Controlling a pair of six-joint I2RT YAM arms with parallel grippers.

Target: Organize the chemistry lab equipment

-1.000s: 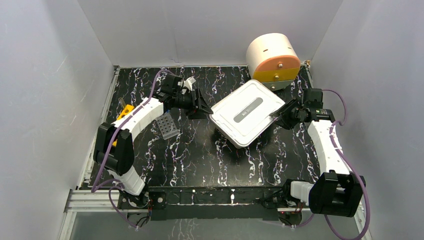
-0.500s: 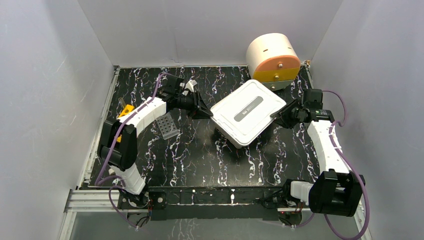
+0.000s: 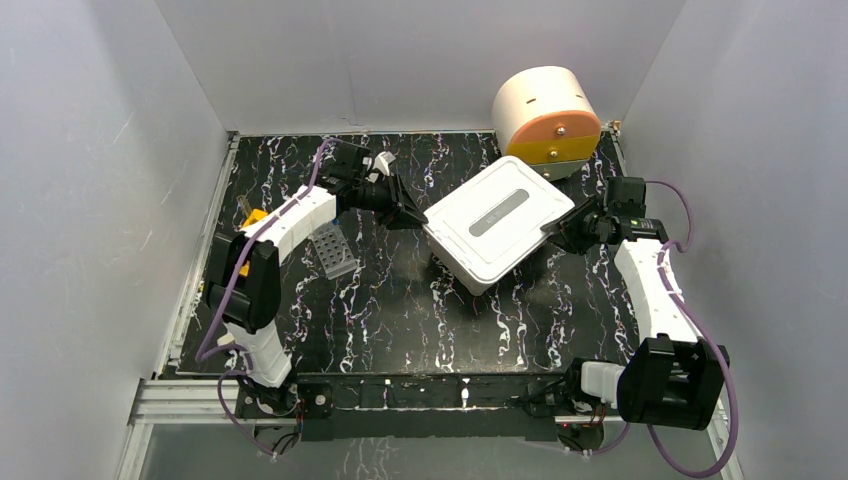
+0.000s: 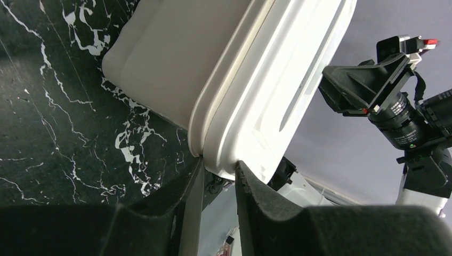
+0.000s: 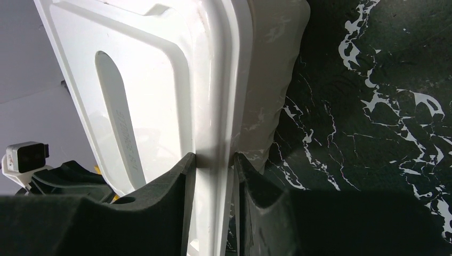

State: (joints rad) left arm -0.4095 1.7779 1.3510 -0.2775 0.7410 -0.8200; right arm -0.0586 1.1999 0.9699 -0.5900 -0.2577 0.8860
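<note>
A white lidded box [image 3: 497,222] stands at an angle on the middle of the black marbled table [image 3: 400,310], with a shadow beneath it. My left gripper [image 3: 415,218] is shut on the box's left corner rim; in the left wrist view the box [image 4: 160,64] has its rim between the left gripper's [image 4: 218,168] pads. My right gripper [image 3: 555,232] is shut on the opposite rim, and the right wrist view shows the box [image 5: 154,80] pinched by the right gripper [image 5: 213,160]. A grey tube rack [image 3: 333,250] lies on the table under my left forearm. The other lab equipment is out of view.
A large white drum with an orange face [image 3: 545,118] stands at the back right, close behind the box. A yellow object [image 3: 250,220] lies by the left edge, partly under my left arm. White walls enclose three sides.
My left gripper has closed on the box's corner and reached further in. The right jaws have tightened on the far rim. The box has shifted slightly toward the back.
</note>
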